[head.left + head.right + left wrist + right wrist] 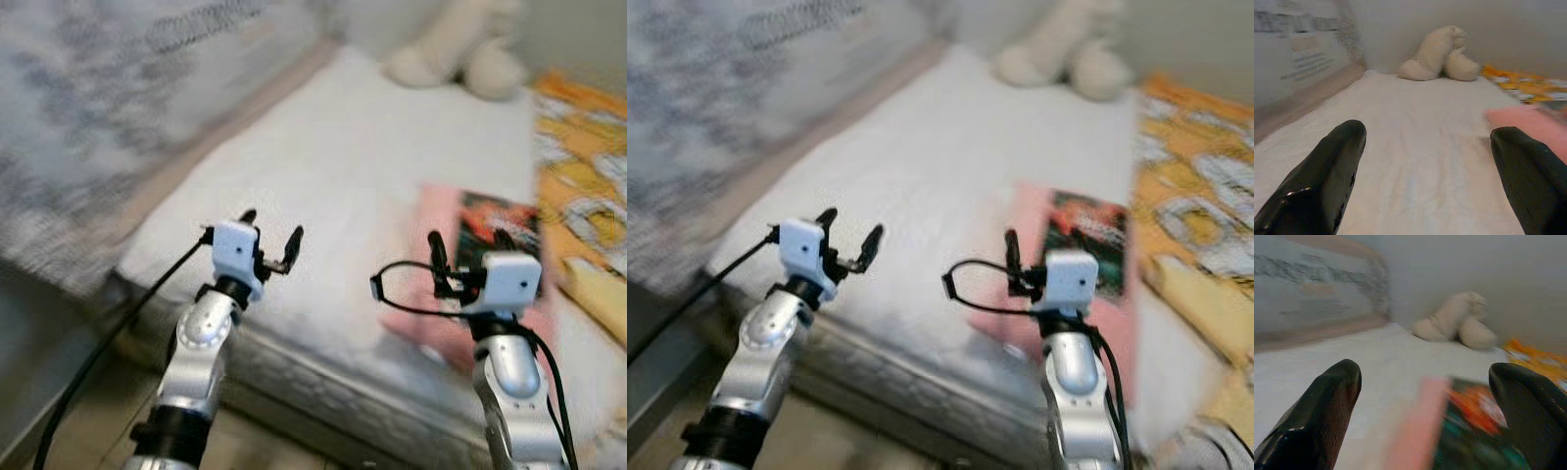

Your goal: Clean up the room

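A pink book with a dark picture cover (pixel 495 220) lies flat on the white bed (pixel 343 147), near its right side. A cream plush toy (pixel 460 49) sits at the far end of the bed. My left gripper (pixel 272 227) hovers open over the bed's near edge, with nothing between its fingers. My right gripper (pixel 468 245) is open too, over the book. In the right wrist view the book (pixel 1464 431) is a blur below and between the fingers. The left wrist view looks along bare sheet toward the plush toy (pixel 1437 56).
An orange and yellow patterned blanket (pixel 583 166) covers the bed's right side. A grey patterned mattress stands on its side along the left. Wooden floor (pixel 98 421) lies below the mattress edge. The views are blurred.
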Robot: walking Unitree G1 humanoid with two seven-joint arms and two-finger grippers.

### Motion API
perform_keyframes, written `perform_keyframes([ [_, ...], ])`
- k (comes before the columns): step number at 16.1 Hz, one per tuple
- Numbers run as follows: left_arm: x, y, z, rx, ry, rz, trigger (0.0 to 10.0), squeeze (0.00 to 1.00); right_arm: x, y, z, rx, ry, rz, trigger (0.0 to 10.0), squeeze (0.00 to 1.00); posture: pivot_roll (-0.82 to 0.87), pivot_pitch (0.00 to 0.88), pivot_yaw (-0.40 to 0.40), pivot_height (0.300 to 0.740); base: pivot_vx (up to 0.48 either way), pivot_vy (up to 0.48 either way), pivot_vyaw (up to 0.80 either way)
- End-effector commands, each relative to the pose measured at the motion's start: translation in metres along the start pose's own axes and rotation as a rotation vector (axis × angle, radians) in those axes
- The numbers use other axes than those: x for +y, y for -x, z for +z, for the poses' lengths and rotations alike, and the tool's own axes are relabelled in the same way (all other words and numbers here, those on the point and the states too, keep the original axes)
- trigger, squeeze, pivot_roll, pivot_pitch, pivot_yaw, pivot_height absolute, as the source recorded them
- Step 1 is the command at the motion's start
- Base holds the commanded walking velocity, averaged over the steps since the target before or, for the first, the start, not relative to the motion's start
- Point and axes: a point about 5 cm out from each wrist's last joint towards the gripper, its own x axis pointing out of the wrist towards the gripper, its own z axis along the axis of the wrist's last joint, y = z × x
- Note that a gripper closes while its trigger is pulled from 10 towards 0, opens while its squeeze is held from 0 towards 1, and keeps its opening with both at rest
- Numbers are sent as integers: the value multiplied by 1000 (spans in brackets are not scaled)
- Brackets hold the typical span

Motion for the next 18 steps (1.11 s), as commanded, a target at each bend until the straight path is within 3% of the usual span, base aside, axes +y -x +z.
perform_keyframes([
  [1, -5, -2, 2, -14, 4, -18, 10000, 0, -3, 0, -3, 19, -9, -33, 10000, 0, 105, 0, -27, 732, 0, 0, -731],
  [3, -10, -2, 3, -17, -5, -39, 10000, 0, -14, 4, -18, 117, -108, -127, 10000, 0, 103, 0, -25, 732, 0, 0, -738],
  [4, -10, -1, 3, -25, 28, -48, 10000, 0, -21, 9, -26, 165, -142, -175, 10000, 0, 104, 0, -23, 732, 0, 0, -738],
  [6, -10, -1, 6, -51, 30, -47, 10000, 0, -13, 10, -20, 112, -50, -99, 10000, 0, 99, 0, -22, 732, 0, -456, -731],
  [8, -16, -4, 13, -90, 24, -63, 10000, 0, -4, 8, -14, 75, -17, -52, 10000, 0, 98, 0, -25, 732, 0, -427, -734],
  [11, -28, -6, 20, -127, 35, -84, 10000, 0, -6, 4, -14, 82, -13, -53, 10000, 0, 99, 0, -32, 732, 0, -420, -733],
  [15, -29, -5, 22, -142, 40, -99, 10000, 0, -8, 3, -17, 92, -9, -53, 10000, 0, 100, 0, -34, 732, 0, -418, -734],
  [18, -29, -5, 23, -137, 25, -103, 10000, 0, -4, 3, -17, 92, -14, -45, 10000, 0, 101, 0, -35, 732, 316, -340, -731],
])
